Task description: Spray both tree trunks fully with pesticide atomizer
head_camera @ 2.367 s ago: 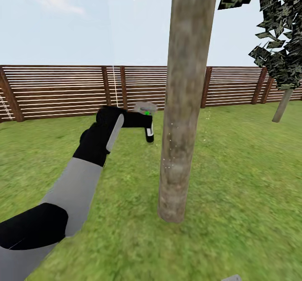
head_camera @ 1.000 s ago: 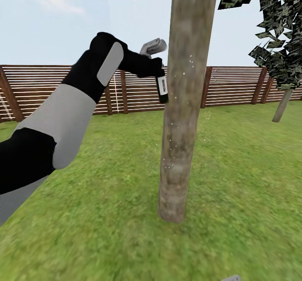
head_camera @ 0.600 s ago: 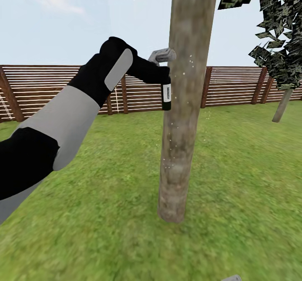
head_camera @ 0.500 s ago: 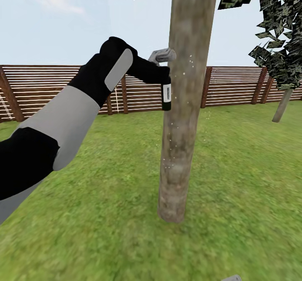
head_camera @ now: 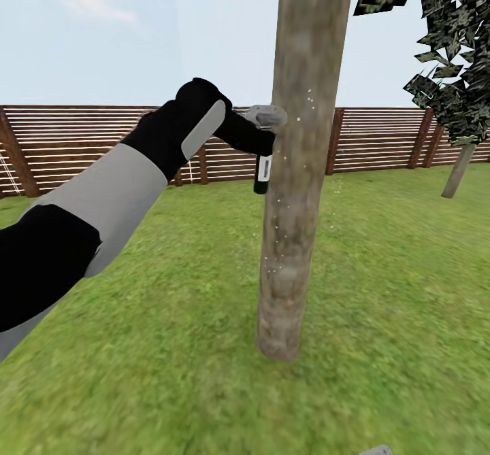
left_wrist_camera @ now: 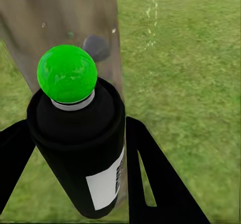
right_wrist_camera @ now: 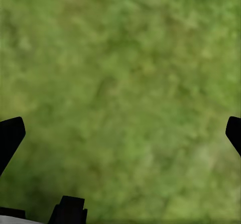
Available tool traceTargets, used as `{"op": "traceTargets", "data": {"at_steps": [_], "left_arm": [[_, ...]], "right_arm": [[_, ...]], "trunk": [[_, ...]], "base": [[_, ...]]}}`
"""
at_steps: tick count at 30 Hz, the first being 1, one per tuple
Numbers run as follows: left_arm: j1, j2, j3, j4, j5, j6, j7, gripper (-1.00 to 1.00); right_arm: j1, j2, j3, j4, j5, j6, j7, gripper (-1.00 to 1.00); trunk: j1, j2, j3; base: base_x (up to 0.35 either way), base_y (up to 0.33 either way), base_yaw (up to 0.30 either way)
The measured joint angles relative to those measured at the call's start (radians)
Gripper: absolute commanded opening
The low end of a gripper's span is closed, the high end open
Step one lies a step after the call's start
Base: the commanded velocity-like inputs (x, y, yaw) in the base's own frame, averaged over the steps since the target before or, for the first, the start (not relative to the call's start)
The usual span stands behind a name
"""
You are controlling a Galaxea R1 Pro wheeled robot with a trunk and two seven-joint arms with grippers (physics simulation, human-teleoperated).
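Head view had the left arm [head_camera: 102,196] reaching in from the left edge, grey and black, angled up toward the middle. At its end the left hand [head_camera: 262,143] was clamped on the pesticide atomizer [head_camera: 263,169], a dark little bottle with a white label hanging downward, with a pale grey part at the top right up against the bark. That put the atomizer just beside the tree trunk [head_camera: 299,169], on its left side, at about fence height. The trunk itself was a straight mottled grey-brown column running from the lawn [head_camera: 381,319] up out of the top of the shot, with a scatter of tiny pale specks on it. Behind everything ran the brown slatted fence [head_camera: 82,145]. Far right, a second tree [head_camera: 457,169] leaned a bit, its blotchy leaves hanging above.

Left wrist view was basically a close-up of the bottle [left_wrist_camera: 80,148]: black body, white label, bright green ball on top [left_wrist_camera: 67,73], black fingers [left_wrist_camera: 150,174] on either side of it, trunk [left_wrist_camera: 65,38] directly behind and grass next to that.

Right wrist view was just blurry grass [right_wrist_camera: 120,93], with the right hand [right_wrist_camera: 120,133] spread wide, fingertips [right_wrist_camera: 10,136] way out at opposite edges and nothing between them.
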Motion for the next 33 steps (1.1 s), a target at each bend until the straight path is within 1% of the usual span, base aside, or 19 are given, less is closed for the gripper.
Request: {"op": "traceTargets", "data": {"at_steps": [3, 7, 9, 12, 17, 19, 21, 22, 23, 25, 28, 31, 32, 33], "left_arm": [[0.000, 0.000, 0.001, 0.077, -0.001, -0.002, 0.003, -1.00], [0.000, 0.000, 0.003, 0.129, -0.002, -0.007, 0.005, -1.00], [0.000, 0.000, 0.005, 0.163, -0.001, -0.034, 0.006, -1.00], [0.000, 0.000, 0.010, 0.187, 0.000, -0.051, 0.007, -1.00], [0.000, 0.000, 0.015, 0.218, 0.001, -0.126, 0.008, -1.00], [0.000, 0.000, 0.016, 0.253, 0.000, -0.170, 0.008, -1.00], [0.000, 0.000, 0.033, 0.267, 0.003, -0.182, 0.008, -1.00], [0.000, 0.000, 0.049, 0.269, 0.003, -0.184, 0.008, -1.00], [0.000, 0.000, 0.105, 0.271, 0.005, -0.186, 0.009, -1.00], [0.000, 0.000, 0.140, 0.272, 0.002, -0.187, 0.009, -1.00], [0.000, 0.000, 0.154, 0.271, 0.000, -0.187, 0.009, -1.00], [0.000, 0.000, 0.154, 0.275, -0.002, -0.188, 0.009, -1.00], [0.000, 0.000, 0.153, 0.284, -0.004, -0.188, 0.009, -1.00], [0.000, 0.000, 0.147, 0.328, -0.010, -0.202, 0.009, -1.00]], "right_arm": [[0.000, 0.000, 0.000, 0.000, 0.000, 0.000, 0.000, 1.00], [0.000, 0.000, 0.000, 0.000, 0.000, 0.000, 0.000, 1.00], [0.000, 0.000, 0.000, 0.000, 0.000, 0.000, 0.000, 1.00], [0.000, 0.000, 0.000, 0.000, 0.000, 0.000, 0.000, 1.00], [0.000, 0.000, 0.000, 0.000, 0.000, 0.000, 0.000, 1.00], [0.000, 0.000, 0.000, 0.000, 0.000, 0.000, 0.000, 1.00], [0.000, 0.000, 0.000, 0.000, 0.000, 0.000, 0.000, 1.00], [0.000, 0.000, 0.000, 0.000, 0.000, 0.000, 0.000, 1.00], [0.000, 0.000, 0.000, 0.000, 0.000, 0.000, 0.000, 1.00], [0.000, 0.000, 0.000, 0.000, 0.000, 0.000, 0.000, 1.00], [0.000, 0.000, 0.000, 0.000, 0.000, 0.000, 0.000, 1.00], [0.000, 0.000, 0.000, 0.000, 0.000, 0.000, 0.000, 1.00], [0.000, -0.001, 0.000, 0.000, 0.000, 0.000, 0.000, 1.00], [0.000, 0.000, 0.000, 0.000, 0.000, 0.000, 0.000, 1.00]], "trunk": [[0.000, 0.000, 0.000], [0.000, 0.000, 0.000], [0.000, 0.000, 0.000], [0.000, 0.000, 0.000], [0.000, 0.000, 0.000], [0.000, 0.000, 0.000], [0.000, 0.000, 0.000], [0.000, 0.000, 0.000], [0.000, 0.000, 0.000], [0.000, 0.000, 0.000], [0.000, 0.000, 0.000], [0.000, 0.000, 0.000], [0.000, 0.000, 0.000], [0.000, 0.000, 0.000]], "base": [[0.000, 0.000, 0.000], [0.000, 0.000, 0.000], [0.000, 0.000, 0.000], [0.000, 0.000, 0.000], [0.000, 0.000, 0.000], [0.000, 0.000, 0.000], [0.000, 0.000, 0.000], [0.000, 0.000, 0.000], [0.000, 0.000, 0.000], [0.000, 0.000, 0.000], [0.000, 0.000, 0.000], [0.000, 0.000, 0.000], [0.000, 0.000, 0.000], [0.000, 0.000, 0.000]]}}
